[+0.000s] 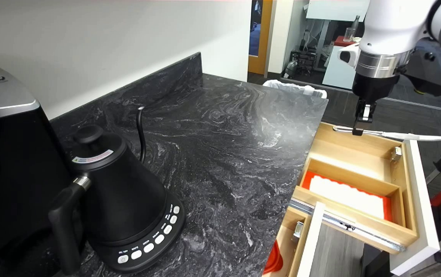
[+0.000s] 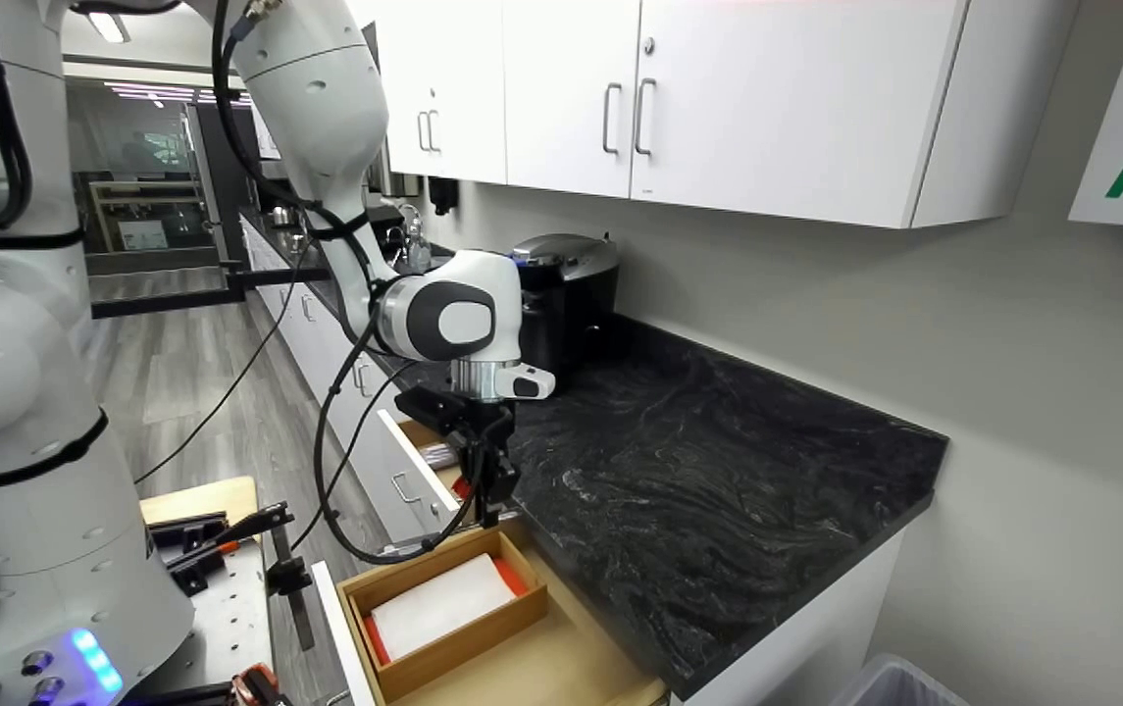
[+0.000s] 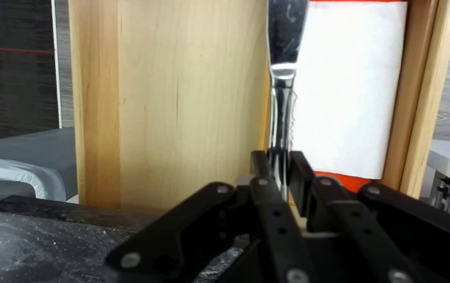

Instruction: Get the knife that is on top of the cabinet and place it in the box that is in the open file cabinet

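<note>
Knife [image 3: 281,94] runs near the middle of the wrist view: my claw [image 3: 280,165] is narrow, its pads [image 3: 259,161] pinching the handle, and the blade shows across the left wall of the plywood box [image 3: 406,98], not squarely over the white lining [image 3: 350,90]. I'd do well to shift right, keep the blade parallel to the long walls, and sink low before letting go, since the unsupported blade may dip or catch the rim. In an exterior view the knife hangs about level over the open file cabinet [image 1: 423,209], the tip seeming to overreach the white front, so I may need to draw back left. The cabinet [image 1: 239,154] there has a swirled black-and-grey, stone-look top bearing a kettle [image 1: 124,192] and, farther left, a coffee machine [image 1: 8,161]; a lined bin [image 1: 296,88] stands past the far end. In an exterior view white wall cupboards [image 2: 747,108] hang over the far side, and grey plank floor [image 2: 169,382] stretches away at left; I can't surely make out the knife there.
</note>
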`<control>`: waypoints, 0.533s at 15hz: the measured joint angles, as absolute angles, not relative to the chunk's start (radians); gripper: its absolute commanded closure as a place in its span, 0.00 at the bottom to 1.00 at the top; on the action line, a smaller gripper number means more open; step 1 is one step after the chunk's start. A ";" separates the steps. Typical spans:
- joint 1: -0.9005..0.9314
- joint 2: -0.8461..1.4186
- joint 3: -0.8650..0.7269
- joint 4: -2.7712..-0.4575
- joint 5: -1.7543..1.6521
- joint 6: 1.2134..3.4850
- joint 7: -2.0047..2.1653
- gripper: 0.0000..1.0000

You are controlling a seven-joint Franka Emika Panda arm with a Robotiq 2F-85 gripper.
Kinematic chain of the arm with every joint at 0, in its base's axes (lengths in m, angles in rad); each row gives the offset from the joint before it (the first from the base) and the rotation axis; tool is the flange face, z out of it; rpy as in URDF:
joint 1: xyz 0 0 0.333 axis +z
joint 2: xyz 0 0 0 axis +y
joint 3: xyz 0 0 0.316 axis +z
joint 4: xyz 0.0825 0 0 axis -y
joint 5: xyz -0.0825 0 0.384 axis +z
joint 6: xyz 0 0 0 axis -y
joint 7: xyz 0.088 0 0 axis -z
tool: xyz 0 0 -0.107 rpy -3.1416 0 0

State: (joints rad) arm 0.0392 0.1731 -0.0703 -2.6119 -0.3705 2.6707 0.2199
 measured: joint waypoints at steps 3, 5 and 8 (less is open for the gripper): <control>0.040 0.175 -0.071 -2.611 -0.366 2.672 0.239 0.94; 0.041 0.180 -0.063 -2.609 -0.363 2.675 0.239 0.94; 0.045 0.203 -0.051 -2.595 -0.358 2.692 0.239 0.94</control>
